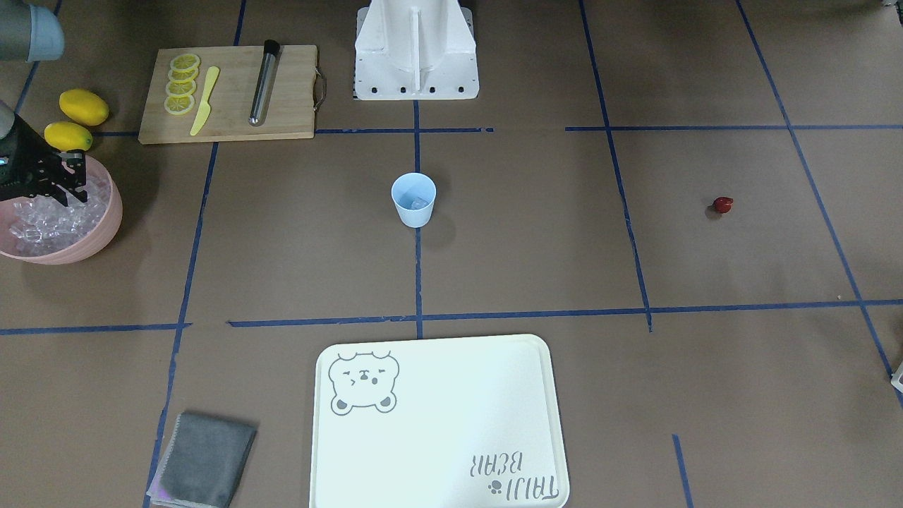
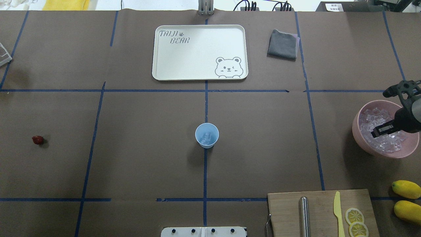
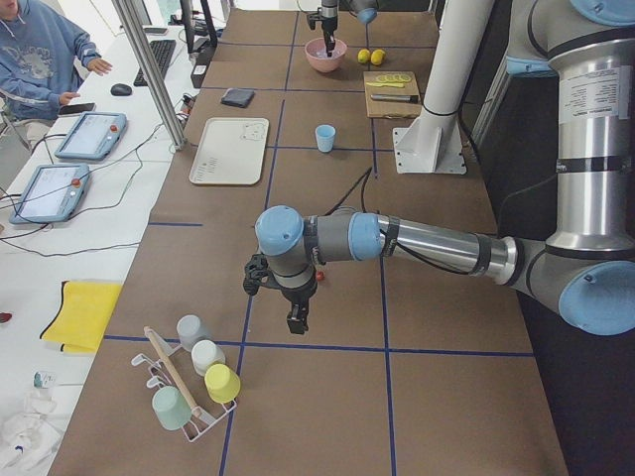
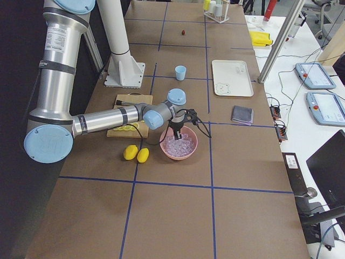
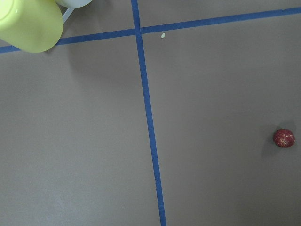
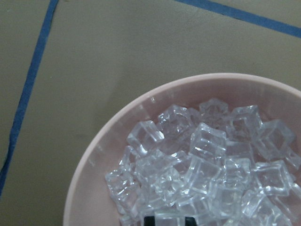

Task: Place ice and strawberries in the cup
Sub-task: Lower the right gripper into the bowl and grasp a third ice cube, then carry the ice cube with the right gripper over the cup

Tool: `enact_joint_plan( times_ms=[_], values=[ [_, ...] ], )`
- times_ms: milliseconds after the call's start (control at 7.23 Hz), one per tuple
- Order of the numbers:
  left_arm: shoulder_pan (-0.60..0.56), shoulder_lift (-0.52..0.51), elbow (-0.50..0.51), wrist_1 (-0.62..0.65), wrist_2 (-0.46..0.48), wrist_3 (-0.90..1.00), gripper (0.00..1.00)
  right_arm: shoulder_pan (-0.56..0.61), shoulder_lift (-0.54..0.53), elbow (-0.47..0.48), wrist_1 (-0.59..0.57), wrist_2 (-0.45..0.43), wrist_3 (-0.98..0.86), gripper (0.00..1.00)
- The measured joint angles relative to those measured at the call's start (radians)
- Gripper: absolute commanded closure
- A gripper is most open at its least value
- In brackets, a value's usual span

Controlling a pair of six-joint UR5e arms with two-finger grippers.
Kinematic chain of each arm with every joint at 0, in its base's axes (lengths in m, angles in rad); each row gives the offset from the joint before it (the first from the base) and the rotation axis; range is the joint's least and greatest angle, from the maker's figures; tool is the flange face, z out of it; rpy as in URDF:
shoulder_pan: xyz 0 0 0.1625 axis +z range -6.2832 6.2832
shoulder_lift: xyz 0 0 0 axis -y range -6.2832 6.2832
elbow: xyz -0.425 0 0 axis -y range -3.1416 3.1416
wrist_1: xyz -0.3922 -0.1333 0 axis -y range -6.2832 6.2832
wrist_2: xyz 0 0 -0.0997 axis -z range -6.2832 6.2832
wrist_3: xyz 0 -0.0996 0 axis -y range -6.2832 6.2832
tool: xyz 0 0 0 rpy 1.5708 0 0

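The pale blue cup (image 2: pixel 207 135) stands upright at the table's centre with an ice cube (image 2: pixel 206 137) in it. A pink bowl (image 2: pixel 357 126) on my right holds several clear ice cubes (image 6: pixel 207 141). My right gripper (image 2: pixel 375 134) points down into this bowl. In the right wrist view its tips (image 6: pixel 169 220) sit about one cube apart among the ice and seem shut on a cube. The dark red strawberry (image 2: pixel 37 140) lies alone on my far left. My left gripper (image 3: pixel 297 325) hangs above the table near it. I cannot tell whether it is open or shut.
A wooden board (image 2: pixel 319 214) with lemon slices, a yellow knife and a metal tube lies front right. Two lemons (image 2: pixel 406 189) lie beside it. A white bear tray (image 2: pixel 158 49) and a grey cloth (image 2: pixel 282 48) lie at the far side. A rack of cups (image 3: pixel 193 382) stands far left.
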Motion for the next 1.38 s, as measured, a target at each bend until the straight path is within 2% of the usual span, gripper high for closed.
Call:
enact_joint_plan(
  times_ms=[277,415,553,830,968,1383],
  values=[
    [0.000,-0.001,0.000,0.000,0.000,0.000,0.00,0.043,-0.005,0.048,-0.008,0.007,-0.004,0.99],
    [0.000,-0.001,0.000,0.000,-0.001,0.000,0.00,0.077,0.002,0.097,-0.050,0.017,-0.005,0.99],
    [0.000,-0.001,0.000,0.001,-0.001,0.000,0.00,0.114,0.041,0.165,-0.165,0.037,-0.005,1.00],
    [0.000,-0.001,0.000,0.001,-0.001,0.000,0.00,0.172,0.186,0.287,-0.484,0.063,-0.006,0.98],
    [0.000,-0.001,0.001,0.001,-0.001,0.000,0.00,0.169,0.232,0.312,-0.567,0.062,-0.004,0.98],
    [0.000,-0.001,0.001,0.002,0.000,0.000,0.00,0.042,0.365,0.318,-0.630,0.032,0.070,0.99]
  ],
)
